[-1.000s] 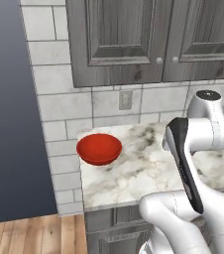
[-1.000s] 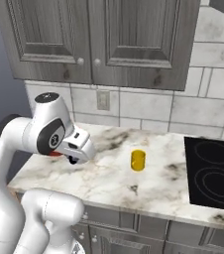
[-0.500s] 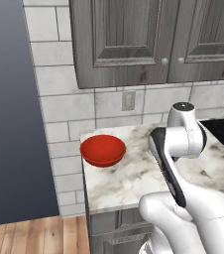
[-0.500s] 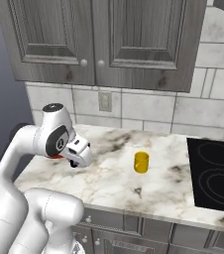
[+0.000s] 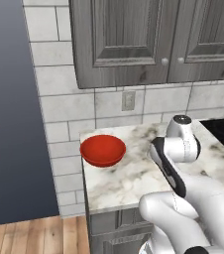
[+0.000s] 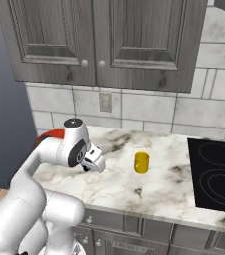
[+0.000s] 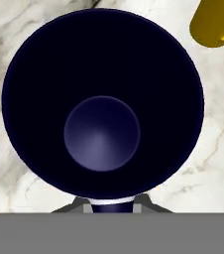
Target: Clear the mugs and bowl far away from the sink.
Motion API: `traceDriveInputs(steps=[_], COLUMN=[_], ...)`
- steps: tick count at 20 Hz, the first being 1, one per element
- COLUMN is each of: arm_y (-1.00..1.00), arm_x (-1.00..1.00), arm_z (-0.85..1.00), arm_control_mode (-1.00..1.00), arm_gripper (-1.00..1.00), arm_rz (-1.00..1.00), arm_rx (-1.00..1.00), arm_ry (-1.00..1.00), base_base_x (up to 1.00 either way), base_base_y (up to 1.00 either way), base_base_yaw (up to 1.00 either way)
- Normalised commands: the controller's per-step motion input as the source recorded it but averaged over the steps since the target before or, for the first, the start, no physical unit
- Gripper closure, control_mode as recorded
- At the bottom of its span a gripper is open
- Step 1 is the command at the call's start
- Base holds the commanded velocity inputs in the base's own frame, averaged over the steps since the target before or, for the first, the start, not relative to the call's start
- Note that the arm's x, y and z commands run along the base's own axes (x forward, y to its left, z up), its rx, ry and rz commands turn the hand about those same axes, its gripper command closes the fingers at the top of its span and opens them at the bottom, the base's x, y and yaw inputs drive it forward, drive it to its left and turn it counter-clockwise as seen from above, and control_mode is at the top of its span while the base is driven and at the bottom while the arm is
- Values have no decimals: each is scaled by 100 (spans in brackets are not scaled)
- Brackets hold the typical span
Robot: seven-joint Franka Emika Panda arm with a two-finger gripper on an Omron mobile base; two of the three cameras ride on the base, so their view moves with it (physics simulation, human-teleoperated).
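While the frame barely shifts versus a second ago, the arm (image 5: pixel 176 163) has folded down and swung in over the marble counter (image 5: pixel 129 178). Its top joint sat high at the right edge of the left base view and is now lower and nearer centre.

Left to right:
- red bowl (image 5: pixel 102 150): left end of the counter, centre-left in the left base view, upright. Same spot on the counter as before, well apart from the arm's working end.
- gripper (image 6: pixel 92 163): left of centre in the right base view, low over the counter. It has dropped and drifted right, toward the yellow mug. Jaws are nearly together, pinching the handle of the navy mug. In the hand view the mug's navy inside sits dead centre, with the handle caught between the tips at bottom centre. Can't tell whether the mug's base is on the marble or just above it.
- yellow mug (image 6: pixel 142 163): mid-counter, upright, near the navy mug but apart from it. It sits upper right in the hand view and hasn't moved.
- hob (image 6: pixel 216 182): right edge, black glass.

Read: this looks like the set-down of the navy mug next to the yellow one. If so, release and retreat is what's left for this item. Risk is tipping the mug on release, since the grip is on the handle.

Count: 1 bowl, 2 mugs (1 navy, 1 yellow), 1 gripper.
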Motion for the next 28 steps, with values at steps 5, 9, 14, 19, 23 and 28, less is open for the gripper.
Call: traceDriveInputs(steps=[5,9,14,19,23,28], arm_y=[0,0,0,0,0,0], arm_x=[73,52,34,22,11,0], arm_z=[-41,-20,-8,-26,-38,-34], arm_control_mode=[-100,-100,-100,-100,-100,-100], arm_gripper=[100,100,100,100,100,100], arm_rz=[0,0,0,0,0,0], arm_rx=[-1,0,0,0,0,0], arm_ry=[0,8,13,5,0,1], base_base_x=[0,0,0,0,0,0], base_base_y=[0,0,0,0,0,0], base_base_yaw=[0,0,0,0,0,0])
